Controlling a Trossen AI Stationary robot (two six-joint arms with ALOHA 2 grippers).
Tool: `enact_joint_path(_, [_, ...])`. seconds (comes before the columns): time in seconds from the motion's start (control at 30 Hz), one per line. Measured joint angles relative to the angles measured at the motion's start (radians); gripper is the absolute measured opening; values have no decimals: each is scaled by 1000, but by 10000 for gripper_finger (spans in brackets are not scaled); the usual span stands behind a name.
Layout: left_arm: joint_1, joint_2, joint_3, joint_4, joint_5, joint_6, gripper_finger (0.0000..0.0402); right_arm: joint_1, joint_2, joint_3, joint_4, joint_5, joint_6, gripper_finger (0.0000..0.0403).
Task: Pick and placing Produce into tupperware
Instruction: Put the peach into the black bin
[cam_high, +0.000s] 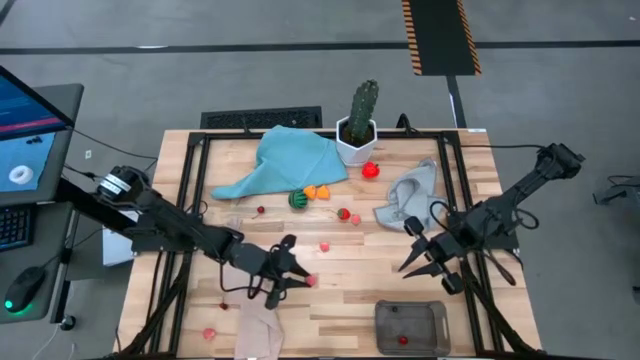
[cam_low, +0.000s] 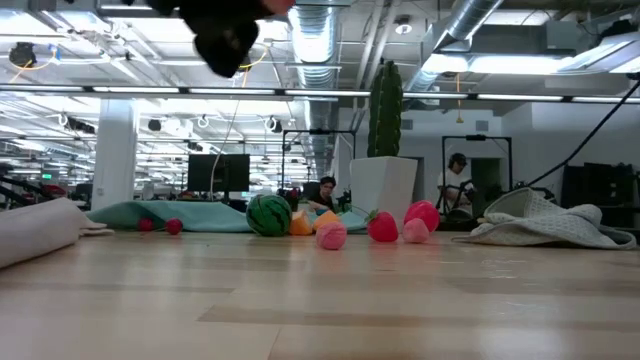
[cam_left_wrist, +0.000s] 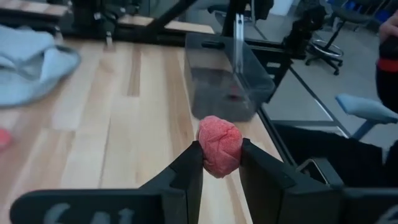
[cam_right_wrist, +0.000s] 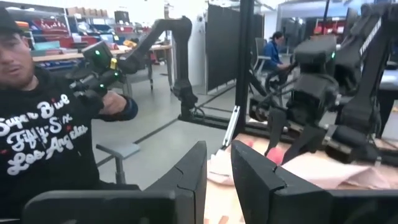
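Observation:
My left gripper hangs over the table's near middle, shut on a pink-red piece of produce. The clear tupperware stands at the near right, ahead of that gripper, with one small red piece inside. More produce lies mid-table: a green striped ball, orange pieces, red and pink ones. My right gripper hovers right of centre, narrowly open and holding nothing. My left gripper pinches the pink-red piece by two opposite sides between its two fingers. The fingers come from the table's left, slanting a little downward. The piece sits lifted clear of the table, its rounded top standing above the fingers.
A cactus in a white pot stands at the far middle, with a teal cloth to its left and a grey cloth to its right. A beige cloth lies at the near edge. A person stands beyond the table.

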Motion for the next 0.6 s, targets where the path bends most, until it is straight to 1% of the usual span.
enact_joint_path(0.13, [48, 77, 82, -3, 29, 4, 84, 0, 4, 0, -9, 0, 25, 98])
enact_joint_path(0.3, [94, 207, 222, -32, 144, 21, 84, 2, 11, 0, -14, 0, 41, 98])
enact_joint_path(0.43, [110, 305, 335, -55, 162, 21, 84, 12, 12, 0, -20, 1, 49, 98])
enact_joint_path(0.6, [120, 407, 479, -118, 211, 42, 84, 32, 13, 0, -26, -1, 52, 98])
